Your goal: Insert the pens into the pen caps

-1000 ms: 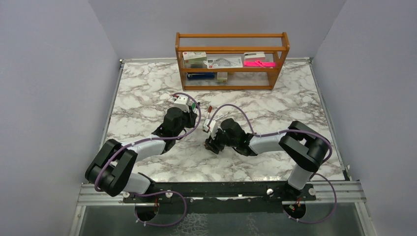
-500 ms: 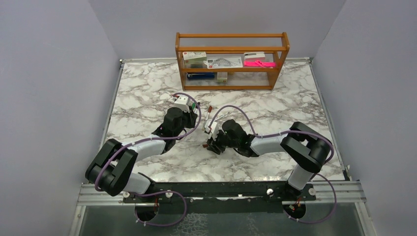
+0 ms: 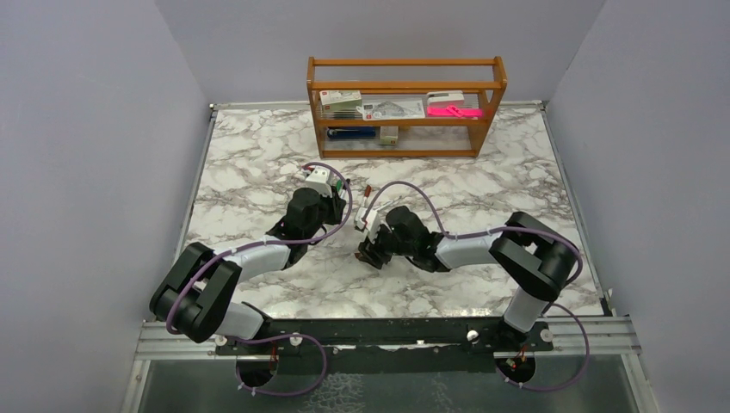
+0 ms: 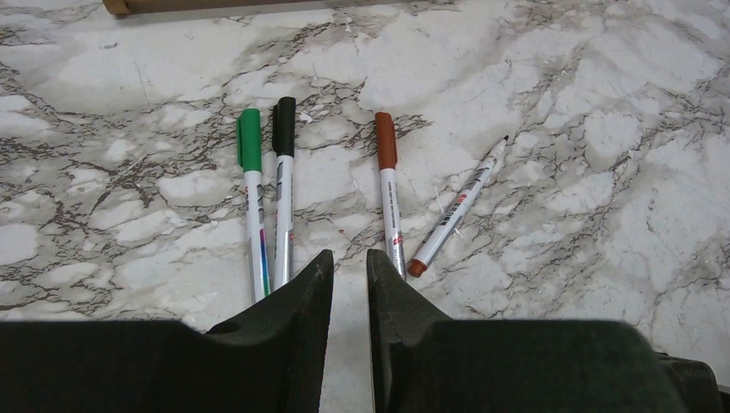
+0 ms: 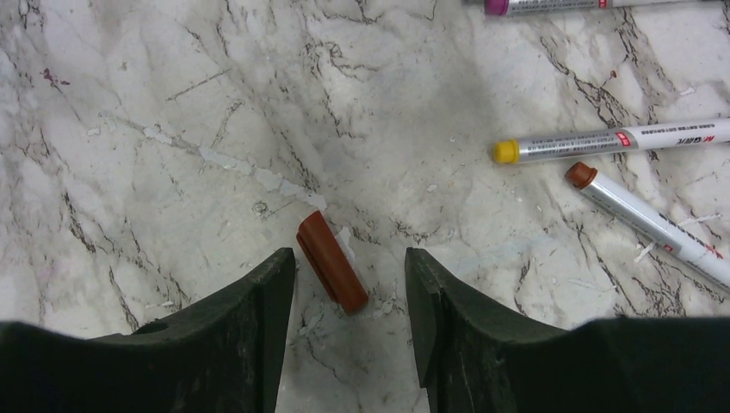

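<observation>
Top view, last second: the right arm's wrist is about where it was, and the left arm has not budged. No lift, no carry. We read this as lingering over the target, with the grasp not yet made.

Right wrist view: the right gripper point(image 5: 349, 255) stands wide and holds nothing. The loose red-brown cap point(image 5: 332, 274) lies flat and tilted on the marble table point(image 5: 129, 129), lower centre of frame. It sits between the two fingers, closer to the frame-left one; we cannot tell whether that finger touches it. At frame right, outside the fingers, lies a pen with a red-brown end point(image 5: 646, 219), with a yellow-ended pen point(image 5: 603, 140) above it.

Left wrist view: the left gripper point(image 4: 349, 258) is nearly closed, a narrow slit with nothing in it. Just beyond its tips, mid-frame, we note:
- green-capped pen point(image 4: 251, 198)
- black-capped pen point(image 4: 282, 189)
- brown-capped pen point(image 4: 389, 189)
- uncapped pen point(image 4: 456, 215), to their right, bare tip pointing to the upper right

Judgement: three pens look capped, with one cap and one pen left. The cap probably wants squaring between the fingers before they close.
</observation>
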Controlling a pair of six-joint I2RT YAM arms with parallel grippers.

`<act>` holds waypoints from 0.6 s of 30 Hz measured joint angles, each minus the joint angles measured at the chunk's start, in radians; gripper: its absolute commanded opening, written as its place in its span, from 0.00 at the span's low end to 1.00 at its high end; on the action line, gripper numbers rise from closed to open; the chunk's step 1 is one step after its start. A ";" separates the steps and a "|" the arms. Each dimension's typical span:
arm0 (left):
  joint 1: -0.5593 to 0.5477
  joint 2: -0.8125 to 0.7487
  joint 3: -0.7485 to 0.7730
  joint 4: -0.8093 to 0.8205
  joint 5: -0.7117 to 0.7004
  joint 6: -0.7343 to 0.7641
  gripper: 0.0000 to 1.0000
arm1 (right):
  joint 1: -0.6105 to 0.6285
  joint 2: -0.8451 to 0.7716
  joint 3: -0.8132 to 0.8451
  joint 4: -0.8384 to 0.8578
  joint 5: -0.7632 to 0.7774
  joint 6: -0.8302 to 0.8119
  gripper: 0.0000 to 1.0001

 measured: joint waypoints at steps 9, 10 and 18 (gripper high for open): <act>0.002 0.000 0.000 0.000 0.000 0.000 0.23 | 0.002 0.041 0.031 -0.005 -0.017 -0.006 0.34; 0.003 0.000 0.000 0.000 0.000 0.000 0.23 | 0.002 0.041 0.031 -0.005 -0.019 -0.006 0.32; 0.005 0.000 0.000 0.000 0.000 0.000 0.23 | 0.008 0.035 0.012 0.018 -0.005 0.011 0.02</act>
